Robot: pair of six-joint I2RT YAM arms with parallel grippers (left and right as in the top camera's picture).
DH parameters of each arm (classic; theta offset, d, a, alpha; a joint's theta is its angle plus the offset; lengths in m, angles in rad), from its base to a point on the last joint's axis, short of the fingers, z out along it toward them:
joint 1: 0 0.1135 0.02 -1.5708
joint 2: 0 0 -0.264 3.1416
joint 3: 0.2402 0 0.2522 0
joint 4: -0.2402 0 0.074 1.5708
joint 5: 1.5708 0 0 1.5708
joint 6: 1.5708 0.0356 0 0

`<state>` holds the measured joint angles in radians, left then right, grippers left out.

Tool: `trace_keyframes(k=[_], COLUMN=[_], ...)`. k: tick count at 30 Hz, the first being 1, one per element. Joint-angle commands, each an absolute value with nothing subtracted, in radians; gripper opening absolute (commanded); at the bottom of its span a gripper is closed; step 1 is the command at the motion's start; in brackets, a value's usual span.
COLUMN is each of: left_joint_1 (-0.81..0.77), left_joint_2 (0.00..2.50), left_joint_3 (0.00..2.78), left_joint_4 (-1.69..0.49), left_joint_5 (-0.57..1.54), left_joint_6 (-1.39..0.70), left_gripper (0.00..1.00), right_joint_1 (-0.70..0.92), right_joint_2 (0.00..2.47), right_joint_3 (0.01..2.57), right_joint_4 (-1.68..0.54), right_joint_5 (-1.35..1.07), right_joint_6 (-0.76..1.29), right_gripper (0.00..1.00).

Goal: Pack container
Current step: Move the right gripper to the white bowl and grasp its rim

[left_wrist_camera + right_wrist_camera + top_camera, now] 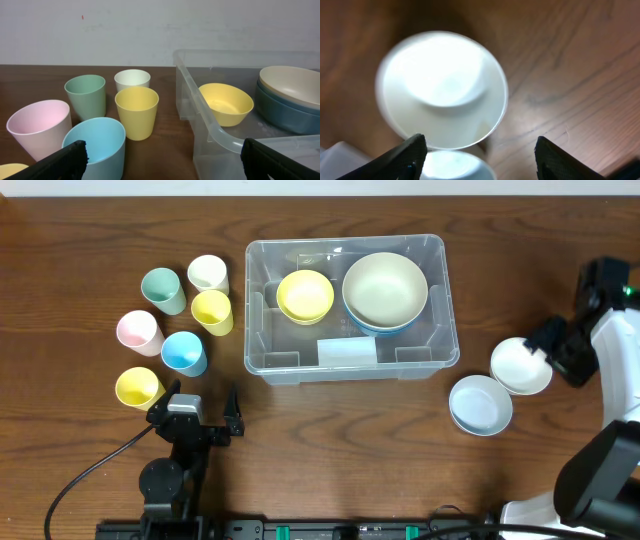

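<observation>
The container [352, 365] sits mid-desk, its long axis running left to right. It already holds a yellow bowl [305, 295] in its far-left part and a cream bowl [385, 288] nested in a blue bowl [280, 112] at far right. The near strip, by the white label [347, 352], looks free.

The right gripper [480, 142] hangs over a white bowl [520, 366] right of the container, its fingers [405, 156] apart and clamped on nothing. A pale blue bowl [480, 405] lies just beside the white one, nearer and to its left. From here the container lies to the left, so the right arm is the nearer arm for both bowls. The likely move is a lift over the container's right rim, and the pale blue bowl crowds the near side.

The left gripper [205, 412] is spread wide and empty, near the container's near-left corner. 6 cups [212, 312] stand on the desk [350, 440] to its far left.
</observation>
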<state>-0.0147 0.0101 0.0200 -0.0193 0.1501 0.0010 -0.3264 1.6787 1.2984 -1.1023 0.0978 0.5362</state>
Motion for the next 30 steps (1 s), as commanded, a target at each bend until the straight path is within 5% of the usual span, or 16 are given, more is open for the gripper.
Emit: trace_keyframes(k=[1,14,30], left_joint_1=[-0.012,-0.012,-0.012], left_joint_2=[0.004,0.004,0.004], left_joint_3=[0.004,0.004,0.004], left_joint_4=[-0.052,-0.053,-0.053], left_joint_5=[0.161,0.161,0.161], left_joint_6=[0.011,0.011,0.011], left_gripper=[0.98,0.98,0.98], right_joint_1=[-0.350,-0.366,-0.368], right_joint_2=[1.677,1.677,1.677], right_joint_3=[1.238,1.009,0.979], right_joint_4=[-1.063,-0.841,-0.707], right_joint_5=[0.074,0.075,0.074], right_joint_6=[0.546,0.538,0.537], right_gripper=[0.69,0.54,0.01])
